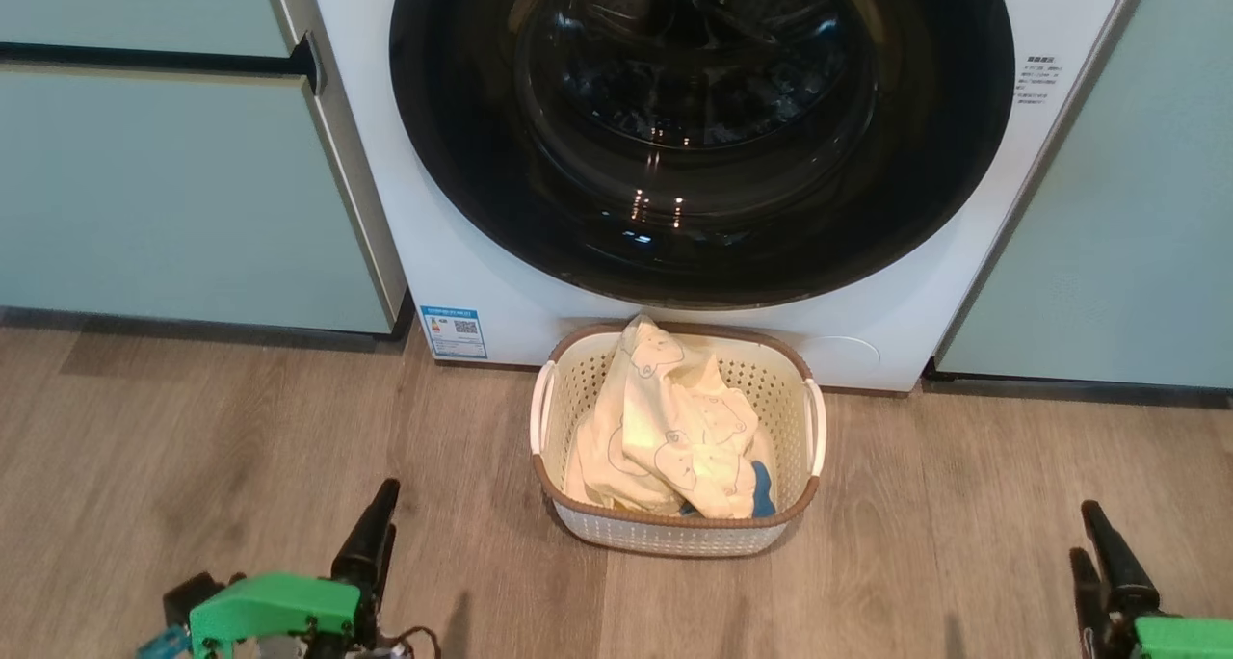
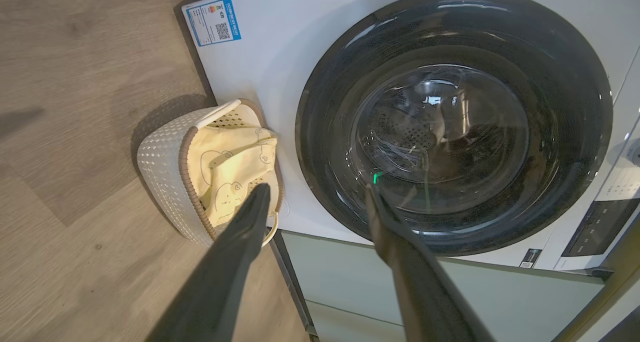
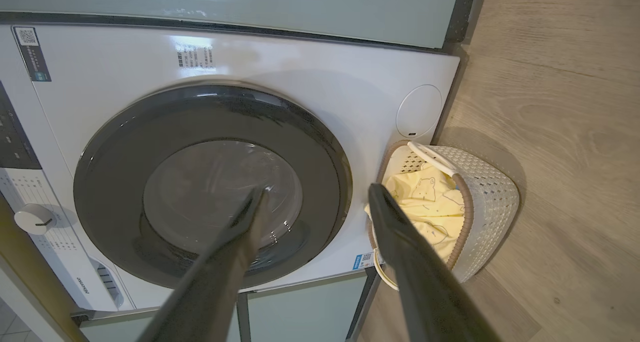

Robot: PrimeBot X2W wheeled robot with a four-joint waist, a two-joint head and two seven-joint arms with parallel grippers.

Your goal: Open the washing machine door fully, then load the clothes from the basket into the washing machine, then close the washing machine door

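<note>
Door [image 1: 703, 129] shut, flush on washer [image 1: 462, 254], so step 1 not started. Basket [image 1: 674, 536] on floor [image 1: 241, 428] just in front of washer, below door; clothes [image 1: 665, 428] piled inside. L gripper [image 2: 316, 192] and R gripper [image 3: 319, 192] both low, well back from machine, fingers spread wide, empty. Next imo: one gripper to door edge, hook and swing fully open. Can't spot a handle.

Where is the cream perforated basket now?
Head view centre: the basket sits on the wood floor before the white washing machine, below its round black door.
</note>
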